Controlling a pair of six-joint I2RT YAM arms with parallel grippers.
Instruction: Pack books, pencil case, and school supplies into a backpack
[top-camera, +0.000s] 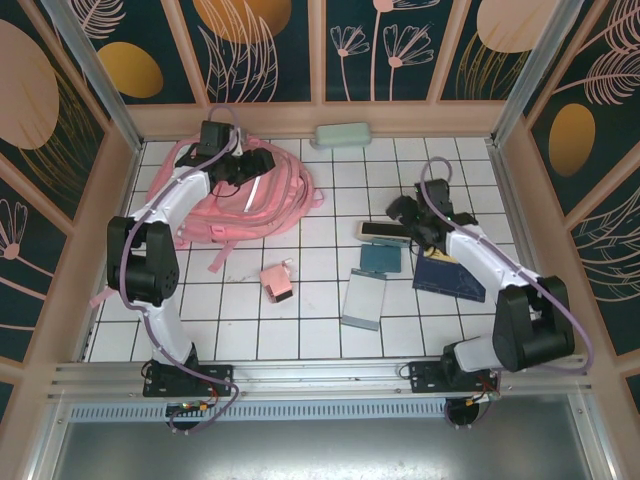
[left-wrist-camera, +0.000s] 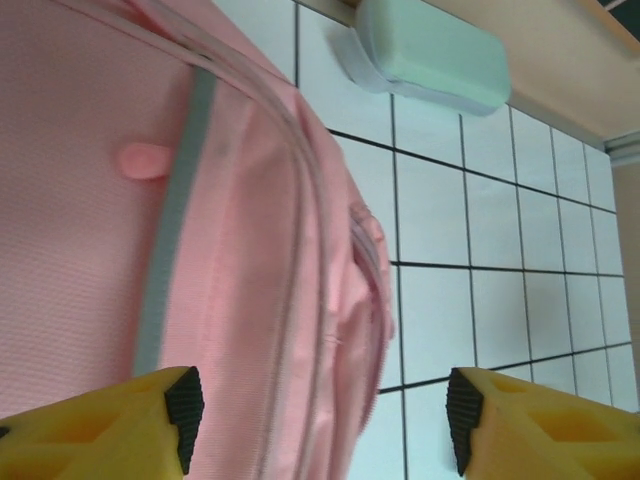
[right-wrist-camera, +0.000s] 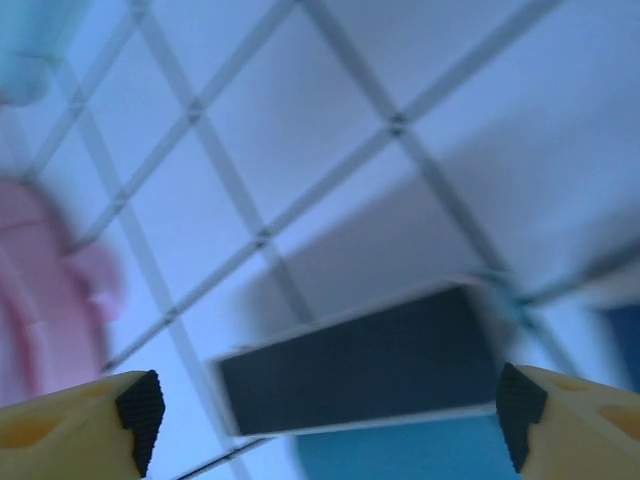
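Jaws on my left gripper (left-wrist-camera: 322, 425) stand spread wide and pinch nothing; its yellow fingers (left-wrist-camera: 100, 440), tipped with black pads, show at the bottom of the left wrist view. Beneath them lies the backpack (left-wrist-camera: 150, 230), pink fabric with a grey stripe and a zip seam following its curved edge. One finger is over the fabric, the other over bare white tiles. Beyond the bag, against the far wall, rests the mint-green case (left-wrist-camera: 430, 55).

From above, the backpack sprawls at the far left of the table (top-camera: 350, 190), straps lying toward the near side, and my left gripper hangs over its right part.

My right gripper (right-wrist-camera: 330, 410) is spread just as wide and grips nothing. Between its fingertips, down on the tiles, lies the narrow black-and-cream box (right-wrist-camera: 360, 365), with the teal pad (right-wrist-camera: 400, 455) just beside it. The right wrist view is blurred, so I cannot tell whether a fingertip touches the box.

In the overhead view a navy book (top-camera: 450, 275) lies right of the pad. The little pink box (top-camera: 277, 281) and the flat grey-blue box (top-camera: 365, 300) sit nearer my bases.
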